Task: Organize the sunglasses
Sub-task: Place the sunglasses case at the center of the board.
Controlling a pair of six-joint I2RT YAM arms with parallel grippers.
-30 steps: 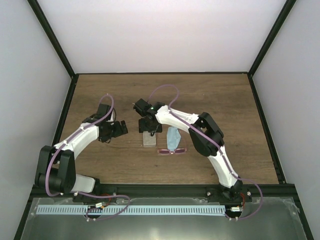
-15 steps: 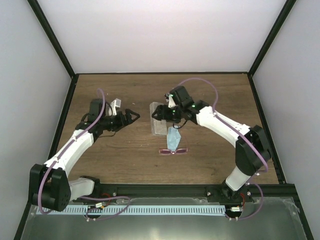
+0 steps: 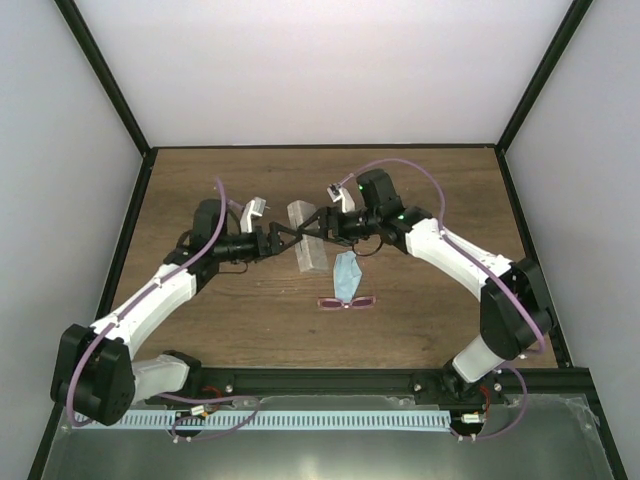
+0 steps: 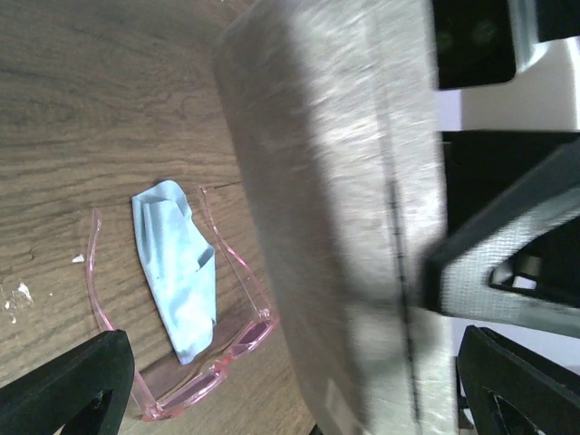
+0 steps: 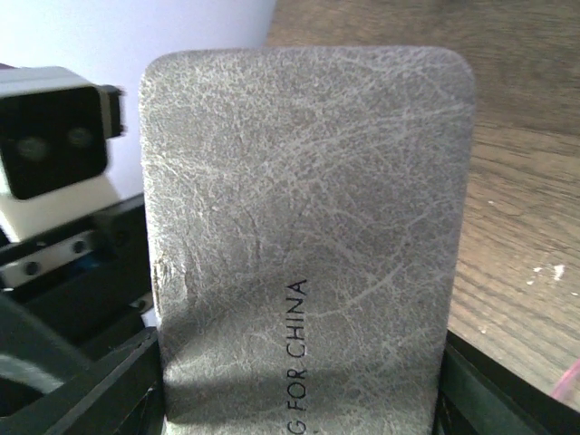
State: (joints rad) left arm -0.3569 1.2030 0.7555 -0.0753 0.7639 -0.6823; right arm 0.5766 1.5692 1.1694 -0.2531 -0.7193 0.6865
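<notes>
Jaws at grey case (image 3: 314,256): right jaws clamped on it, left jaws wide open; sunglasses (image 3: 360,301) nearby

A light blue cloth (image 4: 177,263) lies between the temples of the thin pink sunglasses (image 4: 240,340). The grey leathery case (image 5: 308,227) is cut off below.

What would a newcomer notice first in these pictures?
Mid-table, the right hand grips a closed grey textured rectangular case, while the left hand stands open around it from the other side. Just nearer lie the pink-framed sunglasses, with a light blue cloth between their temples.
</notes>
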